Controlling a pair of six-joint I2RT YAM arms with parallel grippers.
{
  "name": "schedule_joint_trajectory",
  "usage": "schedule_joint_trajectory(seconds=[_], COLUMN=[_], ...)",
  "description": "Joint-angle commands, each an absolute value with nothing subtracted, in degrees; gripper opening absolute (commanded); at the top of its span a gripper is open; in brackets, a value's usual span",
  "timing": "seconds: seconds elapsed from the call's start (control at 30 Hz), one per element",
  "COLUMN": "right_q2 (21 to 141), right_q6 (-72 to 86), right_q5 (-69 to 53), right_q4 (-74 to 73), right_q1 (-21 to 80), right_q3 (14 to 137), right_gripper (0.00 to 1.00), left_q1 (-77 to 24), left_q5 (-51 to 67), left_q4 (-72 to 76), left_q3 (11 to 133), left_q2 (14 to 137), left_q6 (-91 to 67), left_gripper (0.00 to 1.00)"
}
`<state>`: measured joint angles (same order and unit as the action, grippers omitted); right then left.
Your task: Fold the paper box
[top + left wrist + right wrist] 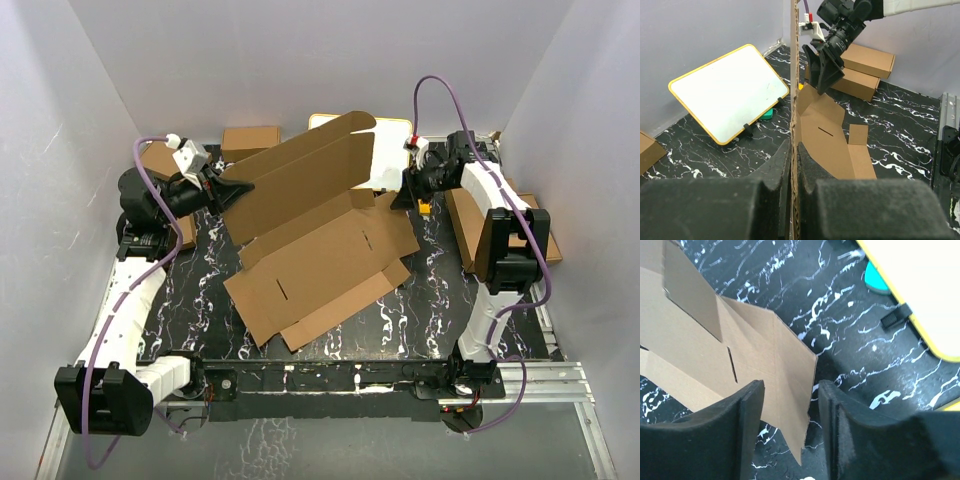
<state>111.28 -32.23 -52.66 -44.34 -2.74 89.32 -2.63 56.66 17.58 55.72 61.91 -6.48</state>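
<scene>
Plain brown die-cut cardboard sheet [320, 250] sprawls mid black marbled counter [430, 300], rear panel tipped up. Left fingers [775, 170] pinched tight on that raised edge. Right fingers [740, 415] half open, straddling a corner flap, gripping nothing. Danger: clamp off-crease and the flap buckles, or the sheet skids.

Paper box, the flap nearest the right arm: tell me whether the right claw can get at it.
Probably yes. The right claw hangs open right over that flap's corner on the paper box, with nothing between them.
</scene>
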Motion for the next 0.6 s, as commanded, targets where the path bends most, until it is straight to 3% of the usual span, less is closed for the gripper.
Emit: schedule_joint_trajectory(seconds=[0.0,0.1,0.37,0.47,0.57], right_q2=[113.3,114.5,115.9,116.1,115.0], right_q6=[-39.0,-41.9,-44.6,-46.1,-47.4], right_q5=[-58.6,-60.0,-60.5,-60.5,-61.1], right_q4=[-49.8,-53.7,-56.8,-58.1,-57.7], right_q1=[-2.8,-2.8,-2.7,-2.6,-2.5], right_q3=[95.8,98.0,98.3,99.1,99.9], right_gripper=[0.48,0.38,0.37,0.10,0.08], left_q1=[-2.5,-2.5,-2.5,-2.5,-2.5], left_q5=[58.9,59.2,60.0,60.1,60.3], left_q4=[18.3,18.7,20.1,20.7,22.4], left_q3=[59.5,60.1,61.0,61.5,62.6], left_q2=[62.4,62.9,63.4,63.5,64.0], left_q6=[-4.9,-5.1,-6.4,-7.1,-9.1], left_gripper=[0.00,0.00,0.00,0.00,0.00])
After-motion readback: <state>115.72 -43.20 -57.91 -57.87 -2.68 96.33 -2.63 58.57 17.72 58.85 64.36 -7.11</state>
